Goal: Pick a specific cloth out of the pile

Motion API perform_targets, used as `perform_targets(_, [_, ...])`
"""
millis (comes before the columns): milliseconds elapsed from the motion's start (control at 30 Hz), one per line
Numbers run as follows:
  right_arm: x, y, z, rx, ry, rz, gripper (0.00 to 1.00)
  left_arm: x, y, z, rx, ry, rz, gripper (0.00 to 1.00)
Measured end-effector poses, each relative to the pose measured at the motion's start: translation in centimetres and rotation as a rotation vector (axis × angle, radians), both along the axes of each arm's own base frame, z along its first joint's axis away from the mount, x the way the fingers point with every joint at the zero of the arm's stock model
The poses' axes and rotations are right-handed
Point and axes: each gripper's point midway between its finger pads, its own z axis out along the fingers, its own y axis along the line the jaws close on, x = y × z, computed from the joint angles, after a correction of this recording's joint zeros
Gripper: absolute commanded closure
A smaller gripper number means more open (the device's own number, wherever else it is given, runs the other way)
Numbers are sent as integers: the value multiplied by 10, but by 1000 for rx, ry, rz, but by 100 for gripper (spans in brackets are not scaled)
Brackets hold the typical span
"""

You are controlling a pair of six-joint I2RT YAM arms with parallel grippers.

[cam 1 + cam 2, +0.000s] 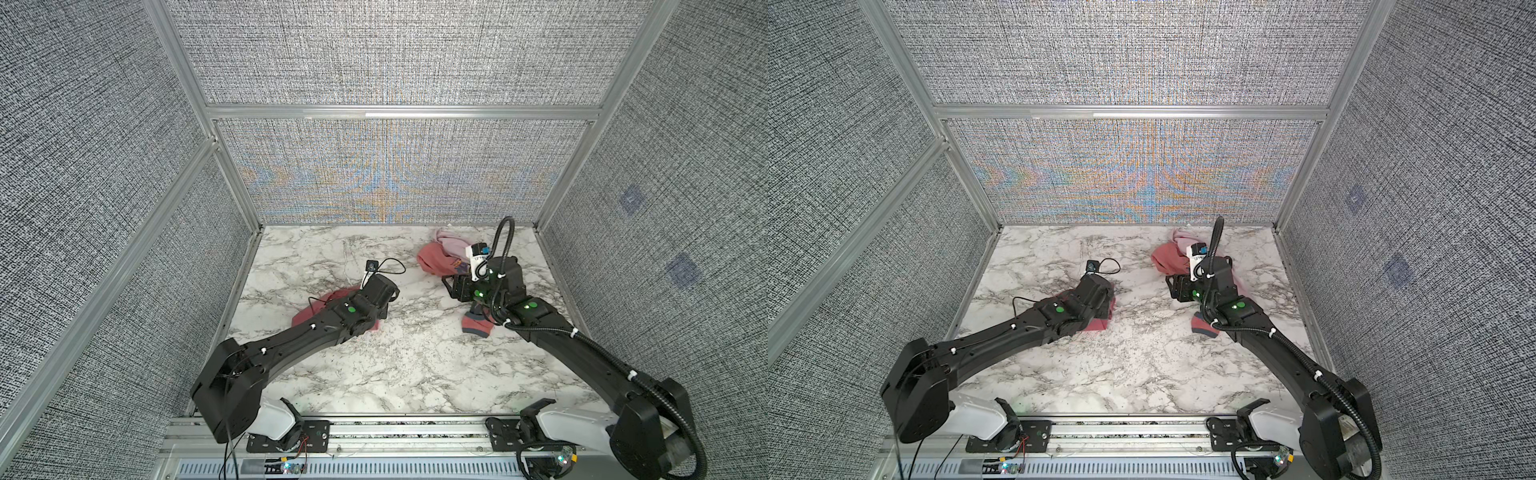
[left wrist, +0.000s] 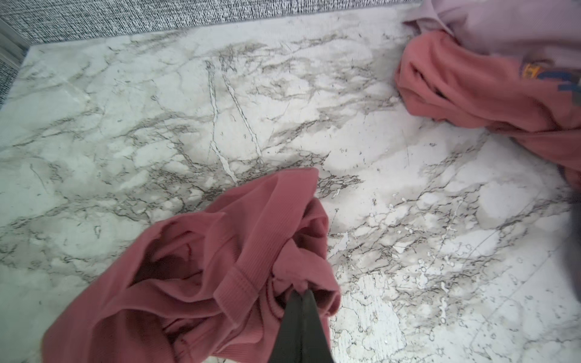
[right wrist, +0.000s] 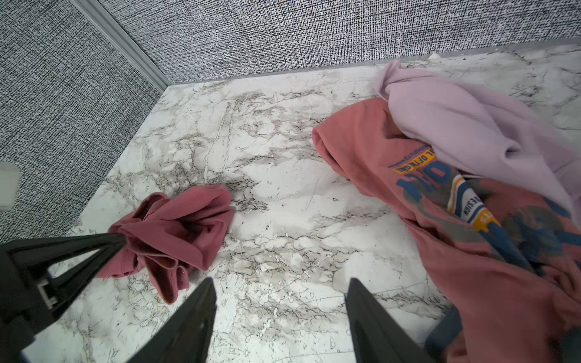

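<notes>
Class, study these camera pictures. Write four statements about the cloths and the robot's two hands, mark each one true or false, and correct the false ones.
1. The left hand is shut on the plain dusty-red cloth. True.
2. That cloth lies apart from the pile, with bare table between them. True.
3. The right hand grips the printed garment. False: its jaws stand open over bare table and hold nothing.
4. The lilac cloth lies under the printed garment. False: it lies on top of it.
</notes>
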Motion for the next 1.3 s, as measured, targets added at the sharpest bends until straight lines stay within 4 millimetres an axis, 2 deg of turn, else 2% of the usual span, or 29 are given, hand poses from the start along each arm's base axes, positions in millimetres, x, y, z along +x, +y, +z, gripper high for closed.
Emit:
perform_targets(100, [1, -2, 1, -3, -3, -10, 33, 2, 11, 32, -31, -63, 24, 100])
perform_targets(200, [2, -2, 1, -3, -2, -16, 33, 4, 33, 56, -58, -121, 64, 100])
perform_targets(267, [2, -2, 1, 2, 1, -20, 33, 2, 52, 61, -59, -141, 100, 100])
perform_targets(367, [2, -2, 1, 6, 4, -22, 33, 0, 88, 57, -49, -144, 181, 100])
perform_targets(433, [2, -2, 1, 10, 6, -25, 33, 0, 110, 49, -45, -134, 240, 100])
perform_targets(500, [2, -2, 0, 11, 11, -26, 33, -1, 129, 32, -35, -103, 294, 100])
perform_targets(667, [5, -1, -3, 11, 22, -28, 33, -8, 163, -10, -33, -15, 412, 100])
perform_targets(833, [10, 3, 3, 18, 15, -20, 33, -21, 189, -37, -66, 28, 520, 100])
perform_targets(1100, [11, 6, -2, 11, 26, -1, 33, -39, 212, -87, -117, 129, 638, 100])
perform_targets(1300, [11, 6, -3, 8, 28, 3, 33, -44, 214, -120, -150, 198, 669, 100])
